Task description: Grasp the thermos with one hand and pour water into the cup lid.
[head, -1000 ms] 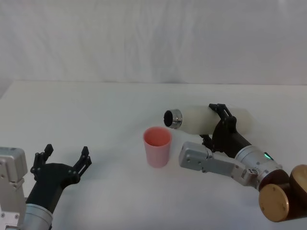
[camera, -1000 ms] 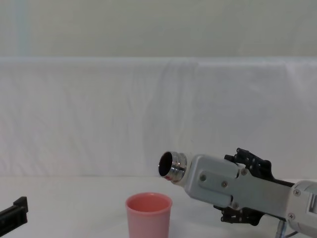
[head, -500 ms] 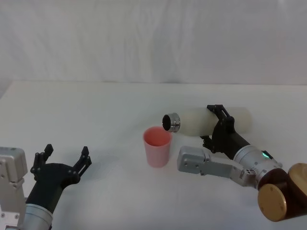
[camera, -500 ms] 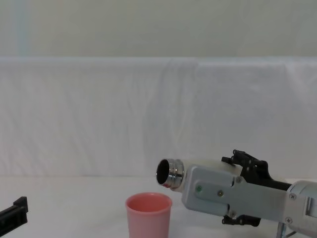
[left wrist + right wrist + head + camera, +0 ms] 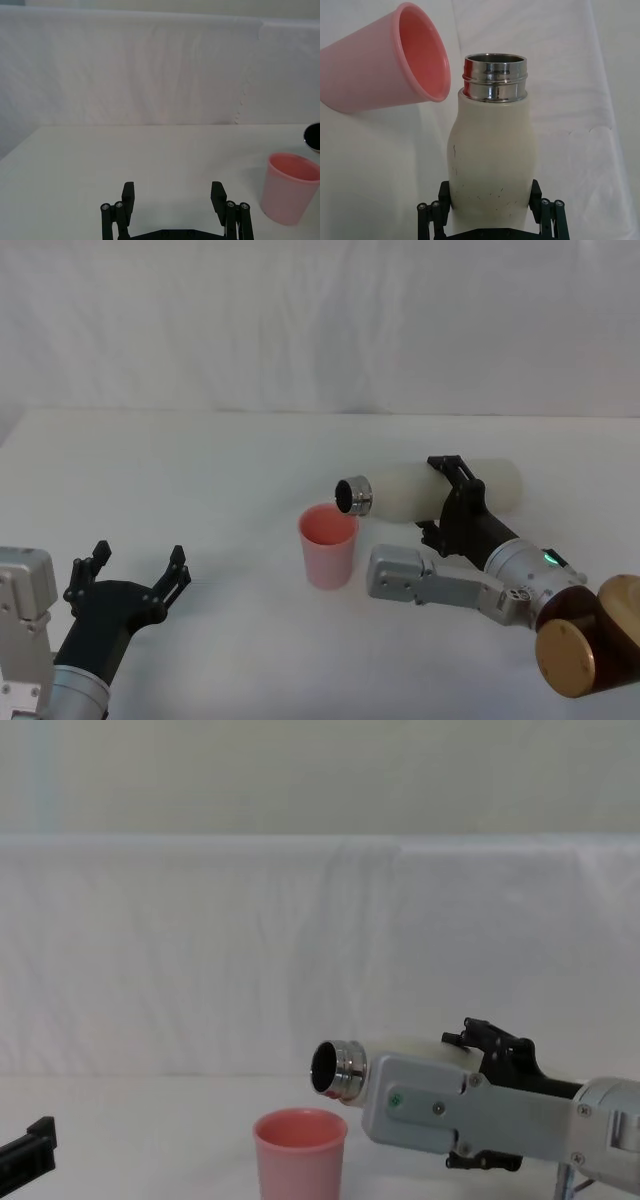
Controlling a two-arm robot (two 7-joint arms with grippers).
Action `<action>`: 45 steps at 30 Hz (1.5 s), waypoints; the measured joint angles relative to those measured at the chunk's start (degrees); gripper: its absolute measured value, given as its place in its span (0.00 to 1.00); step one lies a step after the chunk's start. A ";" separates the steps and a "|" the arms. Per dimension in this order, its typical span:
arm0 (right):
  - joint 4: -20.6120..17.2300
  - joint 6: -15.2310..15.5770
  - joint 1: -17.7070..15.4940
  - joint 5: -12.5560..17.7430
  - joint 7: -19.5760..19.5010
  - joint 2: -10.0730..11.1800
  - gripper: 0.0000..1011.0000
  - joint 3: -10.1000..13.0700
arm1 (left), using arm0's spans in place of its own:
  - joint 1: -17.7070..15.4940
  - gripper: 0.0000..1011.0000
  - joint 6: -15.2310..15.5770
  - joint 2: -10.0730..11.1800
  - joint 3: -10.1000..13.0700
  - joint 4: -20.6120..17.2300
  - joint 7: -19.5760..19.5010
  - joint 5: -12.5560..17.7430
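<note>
The right gripper (image 5: pixel 447 495) clamps the thermos (image 5: pixel 420 491) sideways, neck above the cup lid (image 5: pixel 328 545); the left gripper (image 5: pixel 134 571) idles, fingers spread.

black pincer (image 5: pixel 455 502) | grey wrist housing | green light | bronze joint

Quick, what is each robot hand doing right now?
Left hand: open, holding nothing, low over the table.
Right hand: shut on the thermos, tipped on its side with its neck by the cup lid.
</note>
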 joint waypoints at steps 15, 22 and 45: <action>-0.20 0.22 0.51 -1.10 0.29 0.40 0.94 -0.79 | 0.00 0.99 0.00 0.00 0.00 0.00 0.00 0.00; -0.37 0.34 0.66 -1.74 0.33 0.71 0.94 -1.09 | 0.00 0.99 0.00 0.00 0.00 0.00 0.00 0.00; -1.01 1.16 1.16 -3.67 0.96 1.64 0.94 -1.71 | 0.00 0.99 0.00 0.00 0.00 0.00 0.00 0.00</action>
